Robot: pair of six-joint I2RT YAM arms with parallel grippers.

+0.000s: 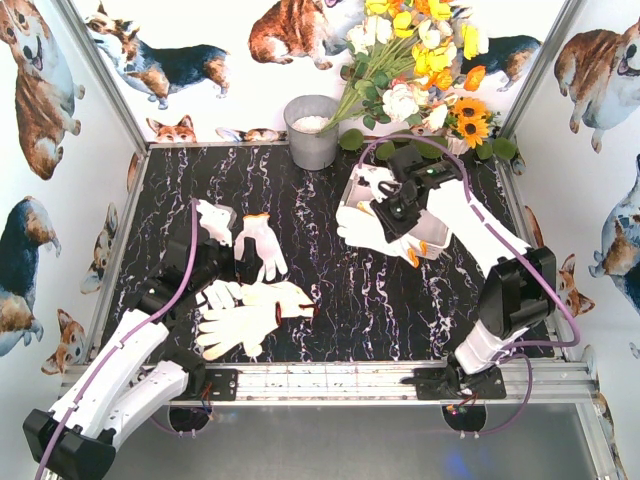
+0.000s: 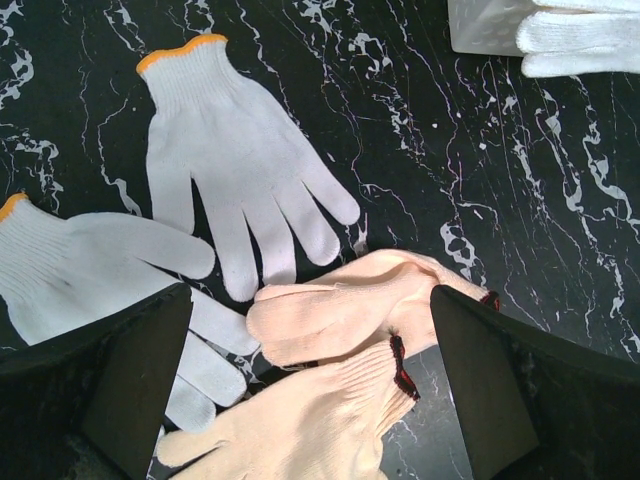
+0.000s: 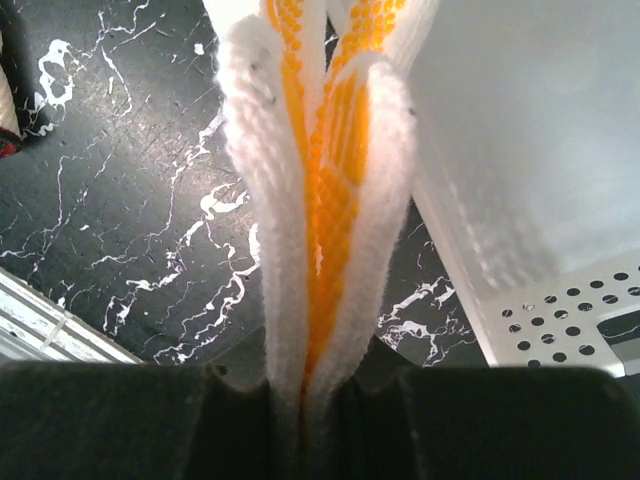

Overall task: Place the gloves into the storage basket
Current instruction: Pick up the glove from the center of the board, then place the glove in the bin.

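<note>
Right pincer (image 3: 305, 390) pressed together on the held glove (image 3: 320, 200), orange-dotted palm folded inward, long axis running straight out from the jaws; gripped end, cuff or fingertips, not to be told. Storage basket (image 3: 530, 200) just beside that glove on its right in the right wrist view, white wall close alongside, contact uncertain; in the top view largely hidden beneath the right arm (image 1: 480, 240) and the held glove, toward the far right of the table (image 1: 330, 270). Judged decisive for the coming move: glove beside the wall rather than plainly over the opening, hence probably a short sideways carry toward the basket before any release. Left pincer (image 2: 315, 400) spread wide, holding nothing, hovering over the remaining gloves at the near left of the table, well apart from the basket; left arm the nearer to these. Directly between its fingers, two cream gloves (image 2: 330, 320), long axes crossing the gap, dark-red cuff edges toward the right-hand finger, fingertips toward the left-hand one. Beyond them, a white glove (image 2: 240, 170) flat on the table, orange cuff at upper left, fingers fanned toward lower right, tips just beside the upper of the cream gloves.
</note>
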